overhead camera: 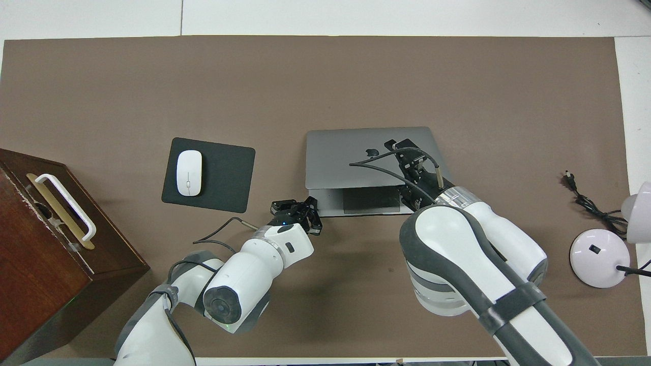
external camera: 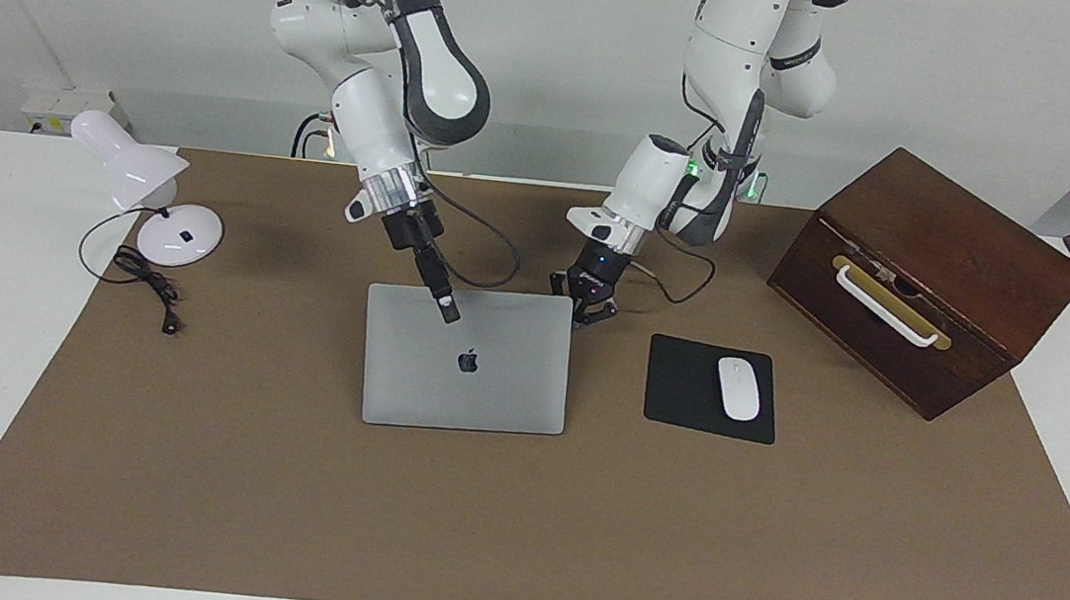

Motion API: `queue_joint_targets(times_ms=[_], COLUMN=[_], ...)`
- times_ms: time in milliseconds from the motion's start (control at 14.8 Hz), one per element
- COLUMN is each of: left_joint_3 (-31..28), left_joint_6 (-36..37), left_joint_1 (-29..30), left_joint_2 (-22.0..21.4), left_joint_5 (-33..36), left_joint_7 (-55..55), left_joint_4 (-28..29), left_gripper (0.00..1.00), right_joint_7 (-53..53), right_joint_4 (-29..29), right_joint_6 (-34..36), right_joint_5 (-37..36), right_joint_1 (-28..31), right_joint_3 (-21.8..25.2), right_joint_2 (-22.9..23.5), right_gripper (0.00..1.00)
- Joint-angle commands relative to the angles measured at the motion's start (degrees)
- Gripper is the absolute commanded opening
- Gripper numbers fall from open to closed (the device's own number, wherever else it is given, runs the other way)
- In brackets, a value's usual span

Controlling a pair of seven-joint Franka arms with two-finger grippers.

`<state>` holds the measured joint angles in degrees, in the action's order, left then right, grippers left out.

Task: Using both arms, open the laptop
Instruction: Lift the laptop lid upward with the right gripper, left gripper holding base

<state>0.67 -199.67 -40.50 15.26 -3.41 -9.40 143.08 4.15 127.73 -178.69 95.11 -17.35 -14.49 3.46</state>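
Your left hand (external camera: 591, 308) is closed, fingertips together and gripping nothing. It sits low at the corner of the laptop (external camera: 476, 383) that is nearest the robots, on the side toward the left arm's end of the tabletop (external camera: 274, 511). I judge it is placed there to pin the base so it cannot slide or lift with the lid, though you cannot see for certain that it touches. The left forearm comes down steeply, with the wrist bent toward the laptop.

Your right hand (external camera: 446, 307) is over the lid, close to its edge nearest the robots. Whether its fingers are apart or together, I cannot tell. That arm reaches in at a slant, the hand long and angled down, with its tip at or just above the lid surface.

The laptop lies at the middle of the tabletop with its opening edge toward the robots. From overhead the lid stands slightly raised, and a strip of the base with the trackpad (overhead camera: 371, 201) shows beneath it. So the task looks begun, not done.

Beside the laptop toward the left arm's end lie the mouse pad (external camera: 684, 395) and mouse (external camera: 738, 388) — neither is touched.
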Motion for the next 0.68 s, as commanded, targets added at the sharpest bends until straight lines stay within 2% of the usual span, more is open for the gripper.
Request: queue_joint_targets(times_ms=[0,610], left_joint_3=[-0.76,-0.76], left_joint_6=[-1.16,-1.16], left_joint_1=[-1.68,-1.68], left_joint_2=[2.66,2.75], left_joint_5=[-0.64,-0.64], left_joint_7=[0.17,0.17], left_joint_4=[-1.49,-1.49], left_gripper=[0.00,0.00], right_joint_7=[-3.19,-3.27], right_joint_4=[-3.98,-12.15], right_joint_6=[-0.17,-0.08], right_joint_5=[1.48,1.13], right_joint_1=[0.65,1.00], right_joint_3=[-0.10,-0.10], right_joint_2=[2.07,5.76], right_gripper=[1.00,1.00])
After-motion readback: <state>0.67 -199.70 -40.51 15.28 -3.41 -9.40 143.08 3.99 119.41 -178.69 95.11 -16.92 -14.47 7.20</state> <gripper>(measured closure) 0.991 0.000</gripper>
